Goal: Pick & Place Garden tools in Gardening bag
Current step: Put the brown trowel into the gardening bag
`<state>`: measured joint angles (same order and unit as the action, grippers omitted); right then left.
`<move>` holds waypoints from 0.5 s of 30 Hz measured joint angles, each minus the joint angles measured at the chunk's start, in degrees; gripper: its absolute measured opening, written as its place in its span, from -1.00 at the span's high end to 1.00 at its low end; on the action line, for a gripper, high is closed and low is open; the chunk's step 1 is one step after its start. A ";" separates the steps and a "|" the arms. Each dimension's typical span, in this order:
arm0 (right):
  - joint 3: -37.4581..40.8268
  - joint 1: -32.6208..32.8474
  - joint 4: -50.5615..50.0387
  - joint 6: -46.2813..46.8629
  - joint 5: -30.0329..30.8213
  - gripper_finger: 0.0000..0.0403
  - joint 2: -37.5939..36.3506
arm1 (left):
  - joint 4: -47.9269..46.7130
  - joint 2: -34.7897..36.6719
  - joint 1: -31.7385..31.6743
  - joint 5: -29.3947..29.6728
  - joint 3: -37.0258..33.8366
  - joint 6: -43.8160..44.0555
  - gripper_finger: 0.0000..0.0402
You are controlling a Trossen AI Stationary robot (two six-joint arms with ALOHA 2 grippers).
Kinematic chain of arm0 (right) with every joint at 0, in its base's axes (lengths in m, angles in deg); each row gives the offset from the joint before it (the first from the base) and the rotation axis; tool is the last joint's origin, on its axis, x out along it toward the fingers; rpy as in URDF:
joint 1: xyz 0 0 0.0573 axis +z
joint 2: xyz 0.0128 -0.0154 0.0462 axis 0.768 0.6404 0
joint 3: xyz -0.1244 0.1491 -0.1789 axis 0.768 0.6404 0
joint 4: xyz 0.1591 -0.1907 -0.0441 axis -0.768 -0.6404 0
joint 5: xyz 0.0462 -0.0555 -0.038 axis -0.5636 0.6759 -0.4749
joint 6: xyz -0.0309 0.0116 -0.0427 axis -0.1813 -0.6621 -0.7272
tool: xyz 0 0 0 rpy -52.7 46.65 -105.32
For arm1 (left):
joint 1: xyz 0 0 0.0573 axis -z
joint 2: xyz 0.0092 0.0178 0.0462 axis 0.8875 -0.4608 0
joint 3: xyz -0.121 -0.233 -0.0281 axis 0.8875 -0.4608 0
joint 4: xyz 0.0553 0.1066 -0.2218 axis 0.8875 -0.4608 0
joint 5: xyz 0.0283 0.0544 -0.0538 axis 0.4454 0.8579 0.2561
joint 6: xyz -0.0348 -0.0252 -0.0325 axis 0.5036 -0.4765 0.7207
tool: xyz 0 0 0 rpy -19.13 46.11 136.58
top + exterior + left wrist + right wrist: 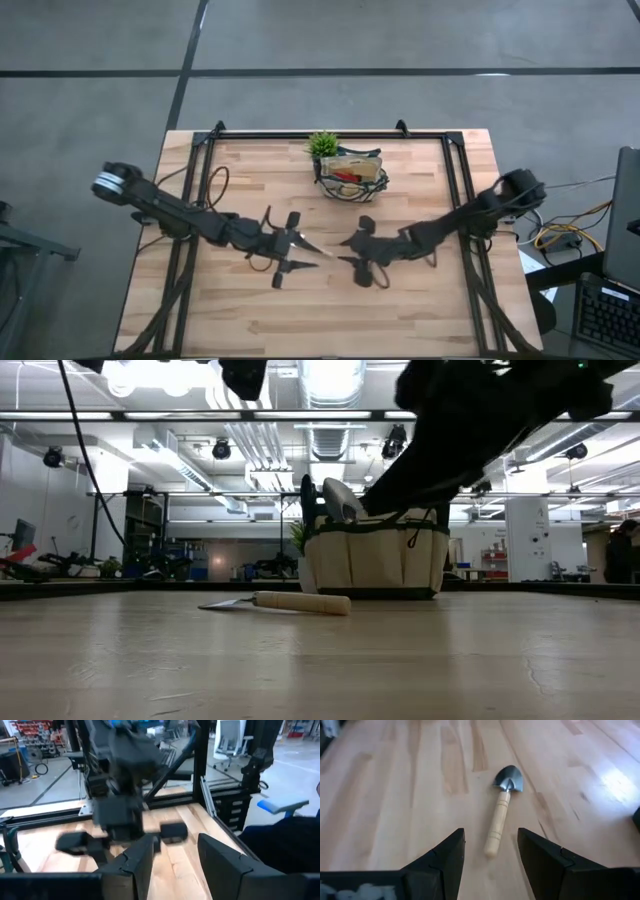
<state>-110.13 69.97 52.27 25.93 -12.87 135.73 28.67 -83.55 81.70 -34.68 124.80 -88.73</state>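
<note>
Pale wood planks make up the surface (250,310), edged by a dark metal frame. At the left, the left pincer (291,243) hangs over the middle of the surface, fingers spread with nothing between them. Between the two pincers lies a small trowel (501,806), silver pointed blade and light wooden handle, flat on the planks; from above it is thin and hard to make out. The right pincer (362,252) faces it, open and empty. Farther back stands the beige, green-trimmed gardening bag (352,176), tools inside partly hidden, beside a leafy plant (322,144).
</note>
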 joint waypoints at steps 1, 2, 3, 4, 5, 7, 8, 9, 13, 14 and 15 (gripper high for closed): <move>-1.11 -0.09 -0.12 -0.02 0.63 0.12 1.65 | 0.54 0.63 -0.02 0.02 -0.61 0.14 0.21; -2.24 -0.21 -0.12 -0.05 1.04 0.12 3.27 | 0.84 1.19 -0.02 0.04 -1.20 0.18 0.21; -3.38 -0.43 -0.12 -0.11 1.08 0.12 4.94 | 1.43 1.70 -0.02 0.11 -1.70 0.18 0.21; -4.43 -0.73 -0.46 -0.20 1.10 0.12 6.44 | 2.17 2.11 -0.02 0.09 -2.17 0.19 0.21; -5.47 -1.03 -0.66 -0.20 1.20 0.12 8.03 | 2.64 2.57 -0.02 0.09 -2.77 0.21 0.21; -7.23 -1.66 -0.76 -0.17 1.29 0.12 10.80 | 3.69 2.81 0.00 0.09 -3.47 0.21 0.21; -7.91 -2.04 -1.13 -0.17 1.31 0.12 12.09 | 4.29 2.81 0.00 0.09 -3.61 0.21 0.21; -8.71 -2.39 -1.10 -0.15 1.31 0.12 13.38 | 4.48 2.83 0.00 0.06 -3.76 0.21 0.21; -10.70 -3.96 -0.97 1.66 1.28 0.12 17.02 | 5.23 2.59 -0.02 0.24 -4.07 0.23 0.21; -10.93 -4.35 -0.93 2.23 1.25 0.12 17.69 | 5.23 2.59 -0.01 0.29 -4.17 0.23 0.21; -11.08 -4.75 -1.40 2.56 1.27 0.12 18.36 | 5.46 2.59 -0.01 0.33 -4.18 0.23 0.21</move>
<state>-121.21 65.21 50.87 28.49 -11.61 154.09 34.13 -80.96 81.69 -34.35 120.62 -88.50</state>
